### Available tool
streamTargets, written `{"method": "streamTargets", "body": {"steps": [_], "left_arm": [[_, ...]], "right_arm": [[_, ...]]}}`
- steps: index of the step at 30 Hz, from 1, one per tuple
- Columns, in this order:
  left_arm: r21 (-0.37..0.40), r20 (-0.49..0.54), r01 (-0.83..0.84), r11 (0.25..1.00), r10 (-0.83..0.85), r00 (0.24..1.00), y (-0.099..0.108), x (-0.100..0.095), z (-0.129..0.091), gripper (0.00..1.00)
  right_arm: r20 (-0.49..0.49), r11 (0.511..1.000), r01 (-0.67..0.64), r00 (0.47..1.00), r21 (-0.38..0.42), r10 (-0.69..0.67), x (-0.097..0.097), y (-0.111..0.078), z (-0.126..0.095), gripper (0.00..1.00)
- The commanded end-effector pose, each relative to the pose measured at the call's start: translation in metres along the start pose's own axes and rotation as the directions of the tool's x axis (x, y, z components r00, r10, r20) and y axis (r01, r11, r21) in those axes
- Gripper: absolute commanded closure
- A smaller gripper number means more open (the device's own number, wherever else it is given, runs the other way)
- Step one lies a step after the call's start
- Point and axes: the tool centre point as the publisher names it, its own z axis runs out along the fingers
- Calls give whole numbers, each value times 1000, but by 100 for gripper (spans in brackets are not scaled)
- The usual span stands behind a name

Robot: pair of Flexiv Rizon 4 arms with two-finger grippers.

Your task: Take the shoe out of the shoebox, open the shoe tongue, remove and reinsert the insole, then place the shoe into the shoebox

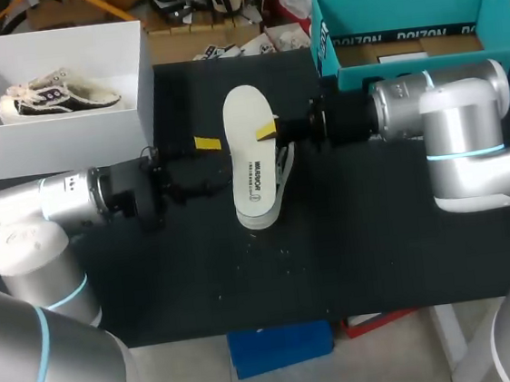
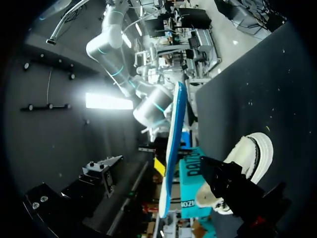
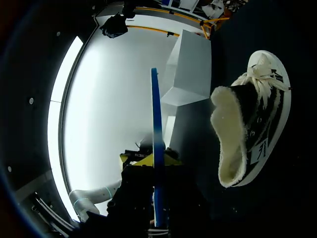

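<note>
A white insole (image 1: 250, 149) hangs flat above the middle of the table, its blue underside (image 3: 155, 148) edge-on in both wrist views. My right gripper (image 1: 267, 133) comes in from the right and is shut on the insole's right edge; the yellow tips (image 3: 143, 159) pinch it. My left gripper (image 1: 204, 158) stands open close beside the insole's left edge. The black-and-white fleece-lined shoe (image 1: 275, 198) stands upright on the black table under the insole, also seen as shoe (image 3: 252, 119) and shoe (image 2: 250, 156).
A white shoebox (image 1: 142, 112) at the back left holds a second shoe (image 1: 55, 95). A teal box (image 1: 407, 70) stands at the back right, behind my right arm. Bare black table (image 1: 335, 256) lies in front of the shoe.
</note>
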Motion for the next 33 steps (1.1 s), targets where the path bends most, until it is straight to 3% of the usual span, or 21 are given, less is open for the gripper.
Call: {"method": "streamTargets", "body": {"steps": [1, 3, 4, 8, 12, 13, 15, 24, 27, 30, 32, 33], "left_arm": [[8, 3, -9, 1000, 9, 1000, 12, 6, 8, 3], [11, 2, -14, 1000, 14, 1000, 14, 5, 12, 11], [15, 3, -18, 1000, 18, 1000, 16, 5, 14, 22], [27, 2, -20, 999, 20, 1000, 19, 5, 21, 40], [40, 0, -28, 999, 28, 1000, 21, 4, 26, 41], [44, -1, -31, 999, 31, 1000, 21, 4, 27, 49], [49, -3, -35, 998, 35, 999, 22, 4, 29, 52], [74, -8, -44, 996, 45, 999, 24, 3, 36, 55], [80, -9, -46, 996, 47, 999, 25, 3, 39, 74], [97, -14, -46, 994, 47, 999, 23, 3, 42, 81], [131, -22, -31, 991, 35, 999, 22, 5, 45, 100], [137, -23, -25, 990, 28, 999, 21, 6, 46, 100]], "right_arm": [[1, 1000, -1, 1000, 1, 1, 0, 0, 0, 100], [1, 1000, -1, 1000, 1, 1, 0, 0, 0, 100], [1, 1000, -1, 1000, 1, 1, 0, 0, 0, 100], [1, 1000, -1, 1000, 1, 1, 0, 0, 0, 100], [1, 1000, -1, 1000, 1, 1, 0, 0, 0, 100], [1, 1000, -1, 1000, 1, 1, 0, 0, 0, 100], [1, 1000, -1, 1000, 1, 1, 0, 0, 0, 100], [1, 1000, -1, 1000, 1, 1, 0, 0, 0, 100], [1, 1000, -1, 1000, 1, 1, 0, 0, 0, 100], [1, 1000, -1, 1000, 1, 1, 0, 0, 0, 100], [1, 1000, -1, 1000, 1, 1, 0, 0, 0, 100], [1, 1000, -1, 1000, 1, 1, 0, 0, 0, 100]]}}
